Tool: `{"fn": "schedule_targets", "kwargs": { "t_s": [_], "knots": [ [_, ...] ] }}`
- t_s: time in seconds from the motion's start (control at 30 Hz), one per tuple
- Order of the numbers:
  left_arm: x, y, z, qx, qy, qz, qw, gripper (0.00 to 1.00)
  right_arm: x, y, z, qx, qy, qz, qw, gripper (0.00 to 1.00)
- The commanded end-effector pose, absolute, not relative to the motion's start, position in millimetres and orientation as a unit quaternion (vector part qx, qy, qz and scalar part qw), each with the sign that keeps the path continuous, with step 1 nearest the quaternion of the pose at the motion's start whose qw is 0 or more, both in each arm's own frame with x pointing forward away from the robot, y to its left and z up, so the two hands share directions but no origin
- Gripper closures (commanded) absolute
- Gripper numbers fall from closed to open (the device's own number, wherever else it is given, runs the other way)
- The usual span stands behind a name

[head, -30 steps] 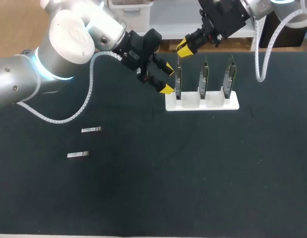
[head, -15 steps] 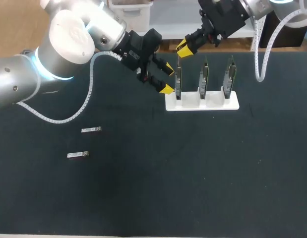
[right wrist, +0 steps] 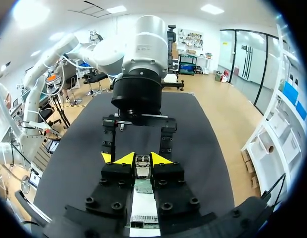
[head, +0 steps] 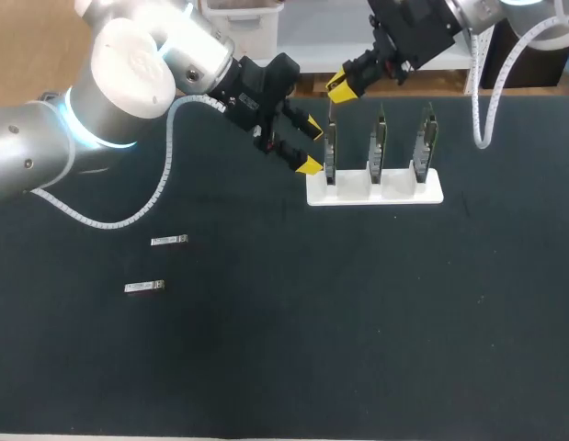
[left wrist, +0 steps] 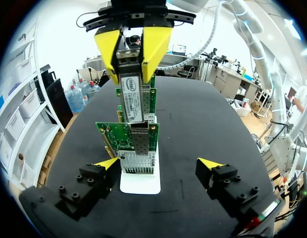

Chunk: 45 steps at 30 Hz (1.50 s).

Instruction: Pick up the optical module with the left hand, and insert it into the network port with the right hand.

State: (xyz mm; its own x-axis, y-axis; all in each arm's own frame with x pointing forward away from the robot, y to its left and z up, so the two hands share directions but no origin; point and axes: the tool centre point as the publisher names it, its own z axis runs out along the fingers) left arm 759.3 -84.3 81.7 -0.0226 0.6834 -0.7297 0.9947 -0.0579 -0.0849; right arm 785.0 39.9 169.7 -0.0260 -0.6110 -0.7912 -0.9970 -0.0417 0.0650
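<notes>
At the table's left lie a spare module (head: 169, 241) and a second spare module (head: 144, 288), both untouched. The left gripper (head: 312, 147) has not moved: its fingers are spread wide and empty, just beside the leftmost network card (head: 330, 152). The right gripper (head: 340, 86), clamped on the optical module (left wrist: 132, 99) above that card's port (left wrist: 138, 146), has barely moved. The module's lower end seems to be at the port's mouth, but I cannot tell whether it is seated, so insertion is probably unfinished.
</notes>
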Motion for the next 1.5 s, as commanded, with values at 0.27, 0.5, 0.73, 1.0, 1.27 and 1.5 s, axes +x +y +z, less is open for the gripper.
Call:
{"fn": "schedule_targets", "kwargs": {
  "t_s": [0.27, 0.5, 0.73, 1.0, 1.27, 1.5],
  "knots": [
    [760.7, -85.0, 82.8, 0.655, 0.642, -0.316, 0.242, 0.0, 782.9, 41.6, 168.6, -0.643, 0.632, 0.323, 0.288, 1.0],
    [760.7, -85.0, 82.8, 0.655, 0.642, -0.316, 0.242, 0.0, 784.5, 42.3, 167.1, -0.646, 0.632, 0.317, 0.287, 1.0],
    [760.7, -85.0, 82.8, 0.655, 0.642, -0.316, 0.242, 0.0, 784.4, 41.1, 165.1, -0.647, 0.634, 0.315, 0.282, 1.0],
    [760.7, -85.0, 82.8, 0.655, 0.642, -0.316, 0.242, 0.0, 781.2, 39.5, 168.0, -0.652, 0.629, 0.312, 0.286, 1.0],
    [760.7, -85.0, 82.8, 0.655, 0.642, -0.316, 0.242, 0.0, 778.7, 39.6, 169.6, -0.661, 0.626, 0.298, 0.288, 1.0],
    [760.7, -85.0, 82.8, 0.655, 0.642, -0.316, 0.242, 0.0, 776.9, 40.6, 169.0, -0.665, 0.621, 0.296, 0.289, 1.0]
  ]
}}
